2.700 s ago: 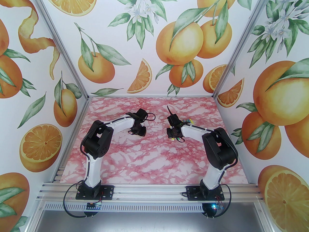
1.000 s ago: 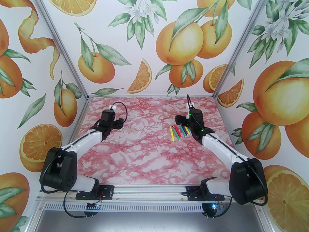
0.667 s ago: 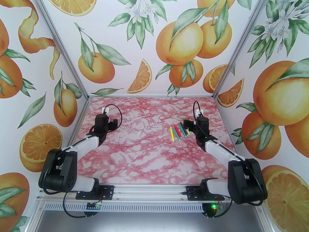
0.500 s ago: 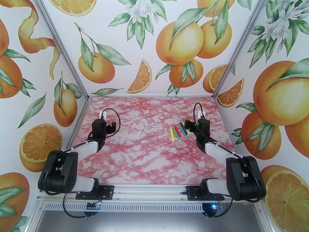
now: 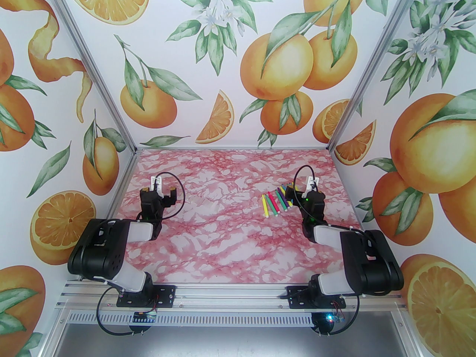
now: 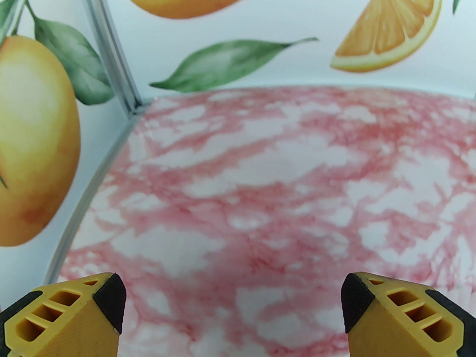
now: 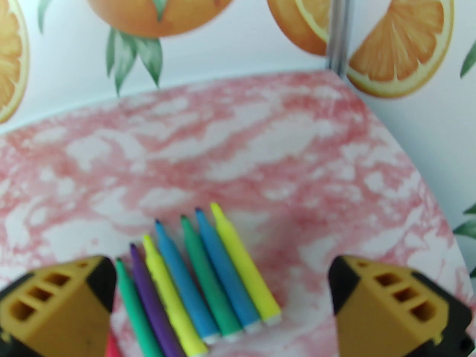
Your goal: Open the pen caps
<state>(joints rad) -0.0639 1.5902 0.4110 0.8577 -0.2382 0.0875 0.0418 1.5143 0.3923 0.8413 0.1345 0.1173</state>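
Left arm (image 5: 100,251), right arm (image 5: 368,262) folded low — left gripper (image 6: 233,298), right gripper (image 7: 222,292) spread wide, seemingly level

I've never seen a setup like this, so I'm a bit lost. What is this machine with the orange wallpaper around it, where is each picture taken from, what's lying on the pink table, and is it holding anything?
These are two robot arms, the left arm and the right arm, bolted at the near edge of a pink marbled table. The wide picture comes from a fixed camera above and behind them. The other two come from small cameras on the wrists, so the yellow and black wedges at the bottom are each gripper's own fingers. The left gripper faces bare table. The right gripper faces a row of colored pens lying side by side on the table's right half. Both grippers are open and hold nothing.
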